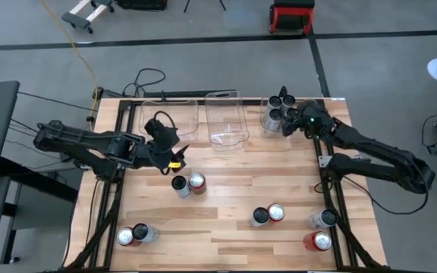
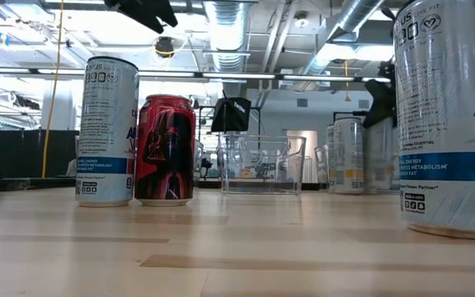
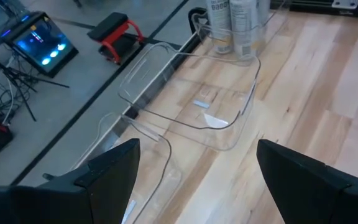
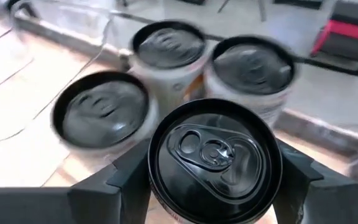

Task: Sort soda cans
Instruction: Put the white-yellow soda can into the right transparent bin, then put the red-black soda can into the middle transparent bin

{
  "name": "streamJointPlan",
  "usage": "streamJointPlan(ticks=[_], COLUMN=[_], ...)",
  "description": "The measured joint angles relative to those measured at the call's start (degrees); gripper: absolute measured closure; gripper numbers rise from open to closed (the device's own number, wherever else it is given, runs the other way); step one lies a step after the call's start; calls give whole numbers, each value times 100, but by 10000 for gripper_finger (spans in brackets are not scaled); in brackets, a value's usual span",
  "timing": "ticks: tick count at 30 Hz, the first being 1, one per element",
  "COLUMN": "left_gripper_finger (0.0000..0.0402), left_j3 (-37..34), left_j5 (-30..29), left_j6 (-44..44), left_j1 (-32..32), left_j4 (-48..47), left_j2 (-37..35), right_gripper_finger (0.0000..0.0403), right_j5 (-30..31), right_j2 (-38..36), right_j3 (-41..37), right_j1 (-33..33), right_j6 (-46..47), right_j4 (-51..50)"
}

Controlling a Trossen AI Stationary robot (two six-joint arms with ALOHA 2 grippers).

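Note:
Several soda cans stand upright on their bases in pairs on the table: a silver-grey can (image 1: 180,185) beside a red one (image 1: 197,182), another pair (image 1: 268,215), two at the right edge (image 1: 321,230) and two at the near left (image 1: 133,235). Three dark-topped silver cans (image 4: 166,46) stand in the clear right bin (image 1: 273,114). My right gripper (image 1: 288,121) is over that bin, opening around a fourth dark-topped can (image 4: 215,152). My left gripper (image 1: 177,155) hovers open near the left bin (image 1: 169,114), holding nothing. My right gripper is letting go of the dark-topped can between its two fingers, one on each side of the upper wall (image 4: 156,194) just under the top rim. The fingers (image 4: 114,180) come down from above at a slant. The can stays upright; whether its base rests in the bin is hidden.
An empty clear middle bin (image 1: 226,121) sits between the left and right bins along the far edge. In the low view a silver can (image 2: 107,132) and a red can (image 2: 165,148) stand left, and a large silver can (image 2: 448,115) is close at right. Bare wood lies mid-table.

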Motion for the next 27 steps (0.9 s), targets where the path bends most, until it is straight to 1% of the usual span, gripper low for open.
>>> streamJointPlan(ticks=[7, 11, 17, 22, 27], left_gripper_finger=[81, 81, 81, 81, 81], left_j3=[0, 0, 0, 0, 0], left_j5=[-33, 187, 200, 202, 200], left_j6=[2, -36, -641, -956, -1052], left_j1=[0, 0, 0, 0, 2], left_j4=[-63, -402, -1108, -1518, -1730], left_j2=[5, 5, 5, 5, 5], right_gripper_finger=[100, 75, 41, 31, 31], right_j5=[-50, -28, -29, 73, 90], right_j2=[-4, -17, -20, -292, -939], right_j3=[-7, 15, 13, 54, 405], right_j1=[0, -2, 0, 2, 21], right_j6=[-257, -277, -394, -242, -265], right_j4=[50, 152, 188, 92, -101])
